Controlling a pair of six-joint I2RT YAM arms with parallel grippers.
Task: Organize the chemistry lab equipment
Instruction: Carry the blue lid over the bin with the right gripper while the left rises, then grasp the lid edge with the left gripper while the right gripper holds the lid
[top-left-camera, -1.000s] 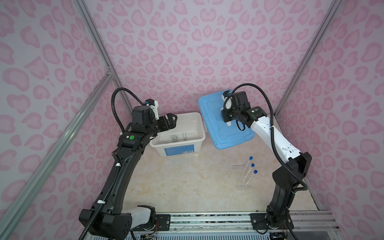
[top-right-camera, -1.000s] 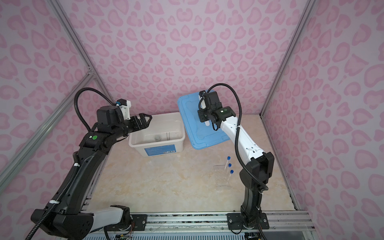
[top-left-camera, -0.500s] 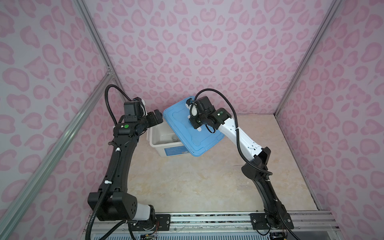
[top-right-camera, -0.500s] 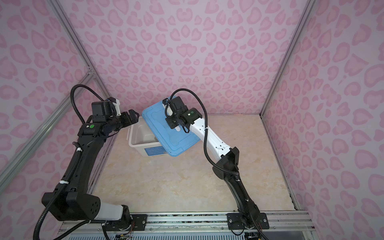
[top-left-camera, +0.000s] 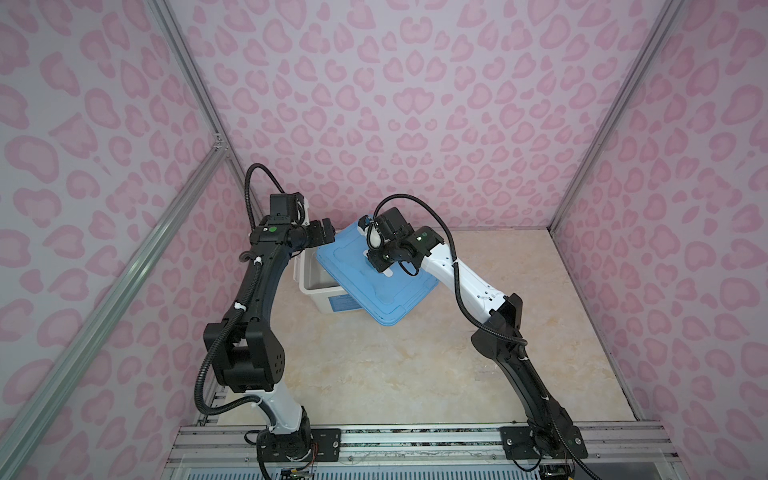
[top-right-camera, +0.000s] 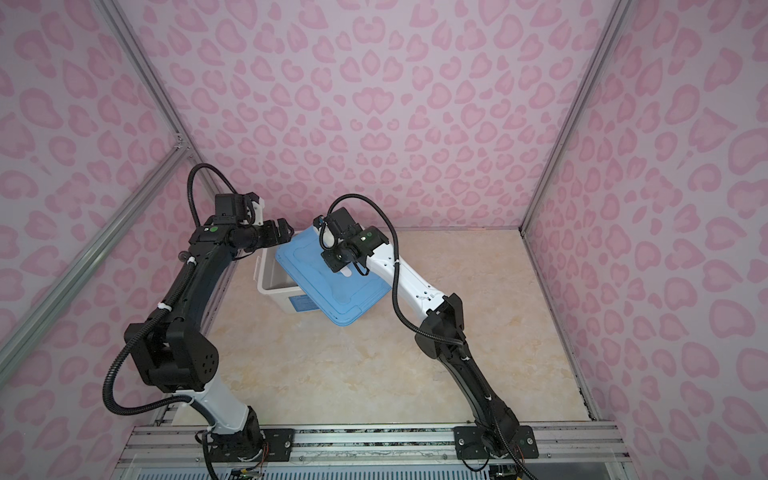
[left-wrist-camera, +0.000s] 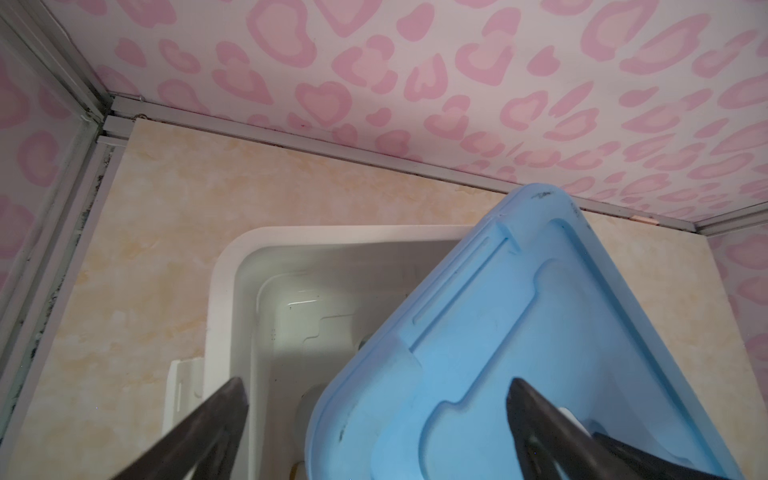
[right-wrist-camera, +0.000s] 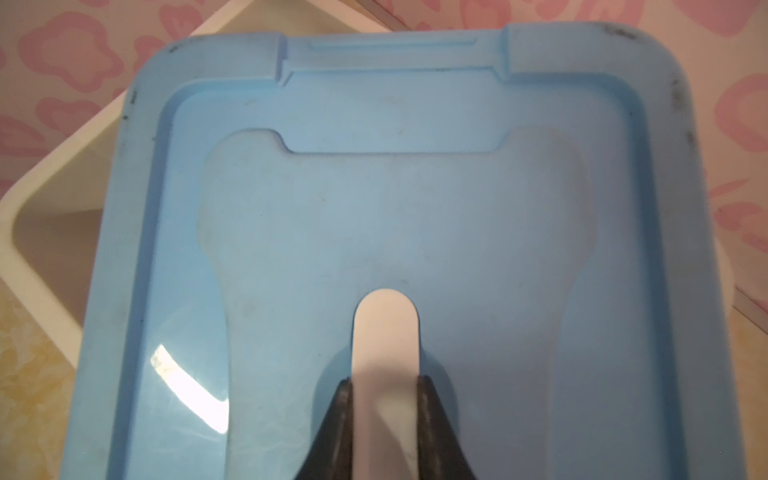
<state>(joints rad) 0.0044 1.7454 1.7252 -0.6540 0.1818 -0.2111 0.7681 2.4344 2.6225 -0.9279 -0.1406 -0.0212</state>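
Observation:
The chemistry lab equipment is mostly hidden. Only a pale round shape (left-wrist-camera: 308, 401) shows inside the white bin (top-left-camera: 308, 286) (top-right-camera: 266, 282) (left-wrist-camera: 222, 291) (right-wrist-camera: 25, 199), under the lid's edge. A blue lid (top-left-camera: 376, 291) (top-right-camera: 332, 291) (left-wrist-camera: 540, 353) (right-wrist-camera: 395, 199) lies askew over the bin's right part. My right gripper (top-left-camera: 380, 266) (top-right-camera: 338, 266) (right-wrist-camera: 385, 382) is shut on the lid's white handle (right-wrist-camera: 385, 328). My left gripper (top-left-camera: 330, 232) (top-right-camera: 286, 230) (left-wrist-camera: 374, 380) hangs open above the bin's back rim, by the lid's far corner, with nothing held.
The bin stands at the back left of the beige marble table (top-left-camera: 395, 365), close to the pink patterned back wall (top-left-camera: 415, 124) and the metal frame post (top-left-camera: 199, 108). The bin's left part is uncovered.
My right gripper has carried the blue lid leftward, from beside the bin to over it. My left arm has drawn back toward the bin's rear. The rack of tubes seen on the table earlier no longer shows.

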